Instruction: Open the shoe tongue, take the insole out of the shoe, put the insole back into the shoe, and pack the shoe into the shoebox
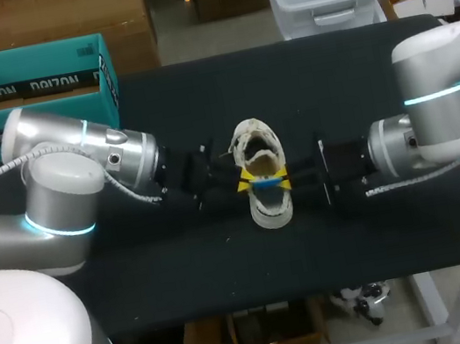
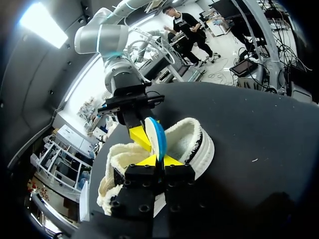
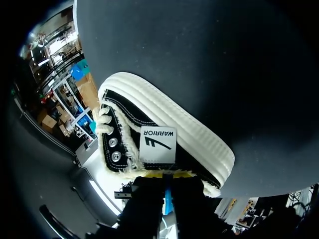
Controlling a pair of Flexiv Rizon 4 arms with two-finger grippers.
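A white fleece-lined shoe lies in the middle of the black table, its opening facing up. Over the opening stands a thin blue-and-white insole on edge. My left gripper comes in from the left and is shut on the insole; my right gripper meets it from the right, shut on the same insole. In the left wrist view the insole rises between my left gripper's yellow tips, with the right gripper just beyond, over the shoe. The right wrist view shows the shoe's black side under the right gripper.
An open teal shoebox stands at the back left, beside the table's corner. The black table stretches bare in front of the shoe and on both sides behind the arms.
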